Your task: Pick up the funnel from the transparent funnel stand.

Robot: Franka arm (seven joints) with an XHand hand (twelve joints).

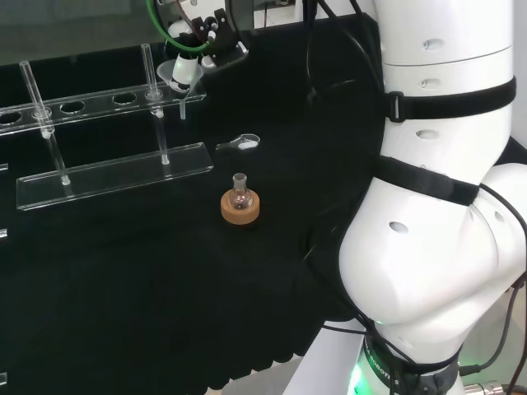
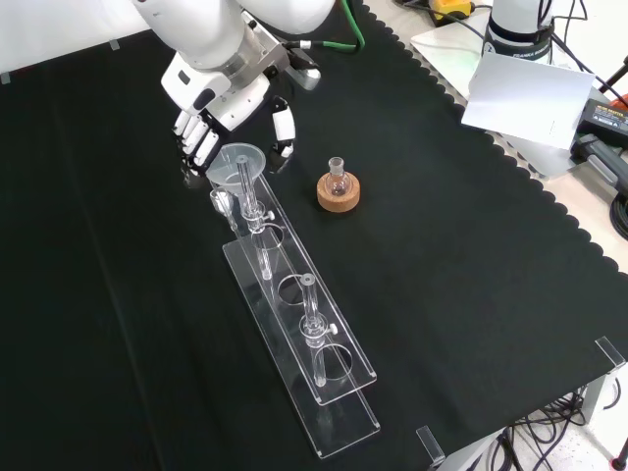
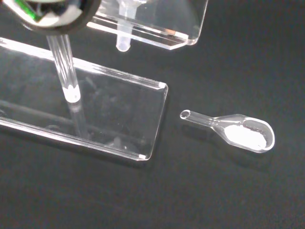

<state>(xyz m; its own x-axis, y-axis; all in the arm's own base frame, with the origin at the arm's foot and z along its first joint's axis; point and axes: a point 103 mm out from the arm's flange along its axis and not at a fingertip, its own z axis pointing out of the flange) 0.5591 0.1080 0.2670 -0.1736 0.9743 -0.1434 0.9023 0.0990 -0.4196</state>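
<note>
— Where's it got to, from where you're standing?

— The hand [image 2: 218,116] is down at the far end of the transparent funnel stand [image 2: 324,392], right at the funnel [image 2: 238,163]. In the front view the fingers [image 2: 201,145] sit at about ten o'clock from the funnel's rim and the thumb [image 2: 284,128] at about two o'clock, so the cone is bracketed between them.

— Has it actually got hold of it?

— No. The digits look curved around it, but they aren't closed on the rim. The funnel's stem seems to hang through the end hole of the upper rail, so I'd judge it not lifted yet.

— What's it all made of?

— Clear stuff, mostly. The funnel is a wide, shallow cone with a thin stem, glassy and pale against the black cloth of the worktop [image 2: 471,255]. The stand is two flat see-through slabs joined by slim rods, the upper one drilled with round holes. At about three o'clock from the funnel in the front view, a small round flask [image 2: 338,181] sits on a cork ring [image 2: 339,195], rough and tan. Close by the stand's end lies a little clear scoop [image 3: 238,132] with white powder in its bowl.
</note>
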